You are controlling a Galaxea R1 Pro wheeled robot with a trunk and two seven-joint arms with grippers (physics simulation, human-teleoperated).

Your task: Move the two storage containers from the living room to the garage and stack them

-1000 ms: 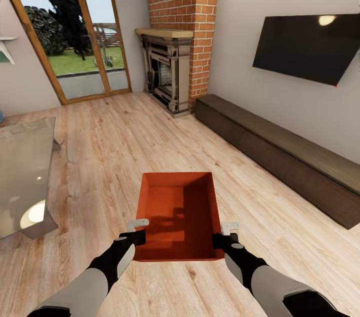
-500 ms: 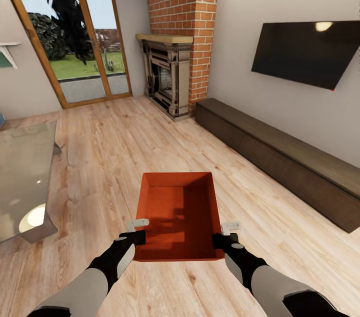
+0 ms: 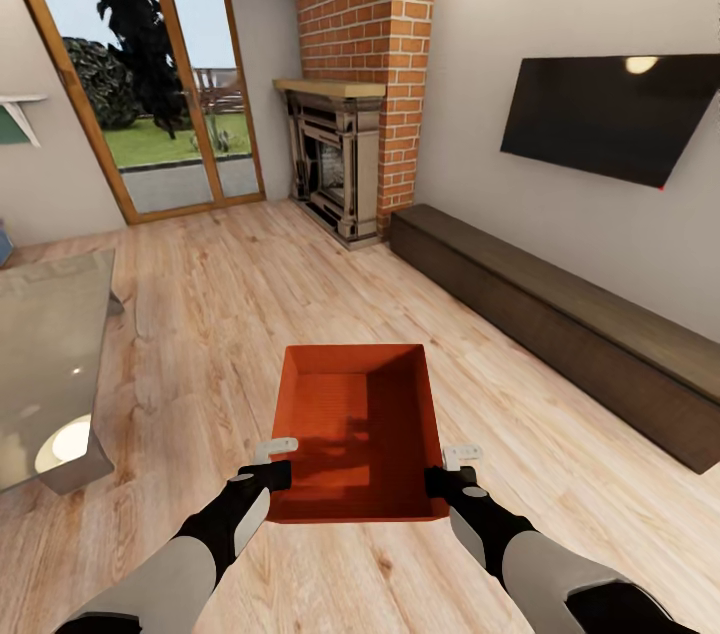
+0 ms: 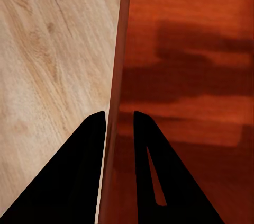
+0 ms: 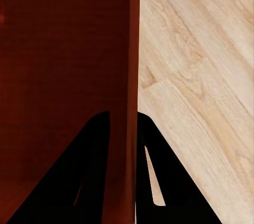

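Both grippers (image 3: pixel 275 462) (image 3: pixel 452 467) pinch the storage container's (image 3: pixel 355 414) side walls above wood floor (image 3: pixel 250 294).

Head camera sits high on the robot, facing forward and down over both arms into the room, taking in the light wood plank floor (image 3: pixel 250 294), the red brick fireplace (image 3: pixel 365 84) ahead and the red-orange open-topped plastic bin (image 3: pixel 355 429) in the near foreground. Left wrist camera looks along the left claw (image 4: pixel 117 121) at very close range, one finger either side of the bin's (image 4: pixel 185 75) wall. Right wrist camera does likewise along the right claw (image 5: pixel 125 118) against the opposite wall of the bin (image 5: pixel 63 65). All three views share the bin and the plank floor (image 4: pixel 47 65) (image 5: pixel 196 75) beside it.
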